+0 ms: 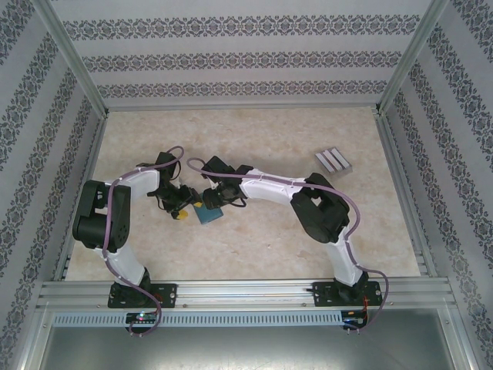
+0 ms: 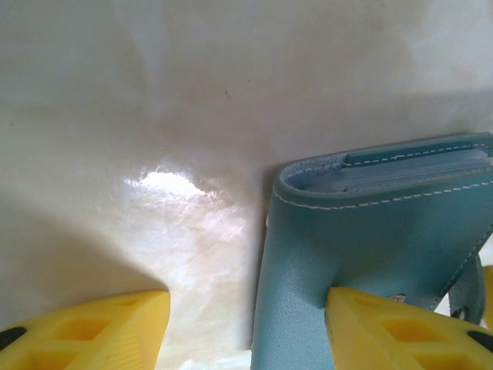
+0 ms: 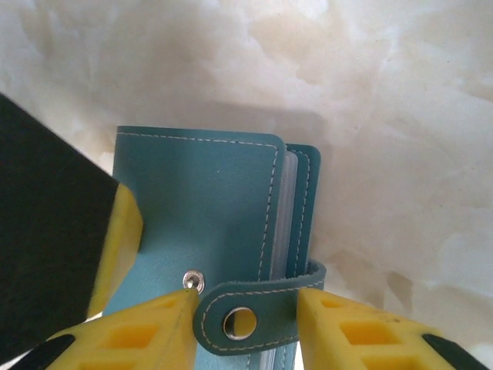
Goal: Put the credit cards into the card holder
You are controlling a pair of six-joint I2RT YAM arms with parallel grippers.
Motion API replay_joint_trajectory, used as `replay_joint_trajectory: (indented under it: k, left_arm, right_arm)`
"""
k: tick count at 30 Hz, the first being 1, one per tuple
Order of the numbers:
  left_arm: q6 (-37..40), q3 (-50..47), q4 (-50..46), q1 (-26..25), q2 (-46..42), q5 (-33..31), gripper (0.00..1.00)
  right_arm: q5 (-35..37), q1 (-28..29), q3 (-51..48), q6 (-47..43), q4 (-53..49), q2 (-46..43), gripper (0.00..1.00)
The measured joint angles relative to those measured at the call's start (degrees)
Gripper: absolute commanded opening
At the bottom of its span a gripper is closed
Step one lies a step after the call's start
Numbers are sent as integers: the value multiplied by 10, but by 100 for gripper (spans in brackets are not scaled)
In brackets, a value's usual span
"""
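The teal-blue card holder (image 1: 209,215) lies folded shut on the table between both arms. In the left wrist view my left gripper (image 2: 248,301) is open. Its right finger (image 2: 400,331) presses on the card holder (image 2: 370,231), and its left finger stands apart on the bare table. My right gripper (image 3: 245,297) is open and straddles the unfastened snap tab (image 3: 254,308), a fingertip touching each end, beside the bare snap stud (image 3: 193,280). The left gripper's yellow finger (image 3: 123,239) rests on the holder's cover (image 3: 200,200). The credit cards are hidden; clear sleeves (image 3: 290,208) show between the covers.
A grey ribbed block (image 1: 333,160) sits at the back right of the marbled tabletop (image 1: 254,254). Patterned walls with metal rails (image 1: 400,169) enclose the table on three sides. The two arms (image 1: 269,189) meet left of centre.
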Motion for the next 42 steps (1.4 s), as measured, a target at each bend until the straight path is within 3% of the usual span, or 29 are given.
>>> replay_joint_trajectory:
  k: [8,17,20,31,35,39,42]
  left_arm:
    - [0,2,-3,0,1,1,56]
    - [0,3,-4,0,2,1,53]
    - [0,4,-5,0,3,3,50]
    - [0,10,2,1,12,24,40]
    - [0,10,3,2,12,27,39]
    - [0,11,4,2,14,29,38]
    - [0,11,4,2,14,30,37]
  right_arm:
    - [1,0,6,1,0,1,13]
    - [-17,-15,4,-2,2,-1,0]
    - [-38,-16,1,-3,8,-3,1]
    - [-99,-26,0,-5,19,-6,24]
    - [-110,-26,0,-5,26,-6,23]
    - [-119,-26,-3,-3,30,-6,9]
    - [-123,-26,-6,-2,31,-6,7]
